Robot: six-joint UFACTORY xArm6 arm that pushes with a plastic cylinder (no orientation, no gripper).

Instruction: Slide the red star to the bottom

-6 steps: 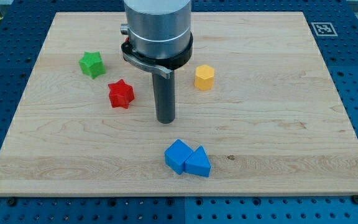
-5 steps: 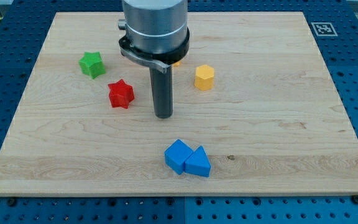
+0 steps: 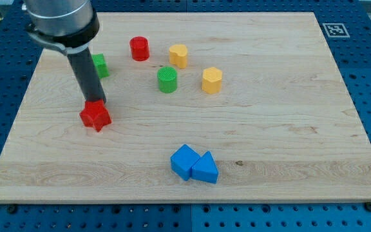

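The red star (image 3: 95,116) lay at the tabletop's (image 3: 288,129) nine o'clock side. Our tool, a bare rod grasping nothing, had my tip (image 3: 96,103) touching the star's twelve o'clock edge, so the star lay toward six o'clock, with open wood below.

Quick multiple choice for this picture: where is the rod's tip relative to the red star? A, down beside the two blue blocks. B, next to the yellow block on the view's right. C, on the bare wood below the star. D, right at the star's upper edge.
D: my tip sits right at the upper edge of the red star, far from the blue blocks near the view's bottom.
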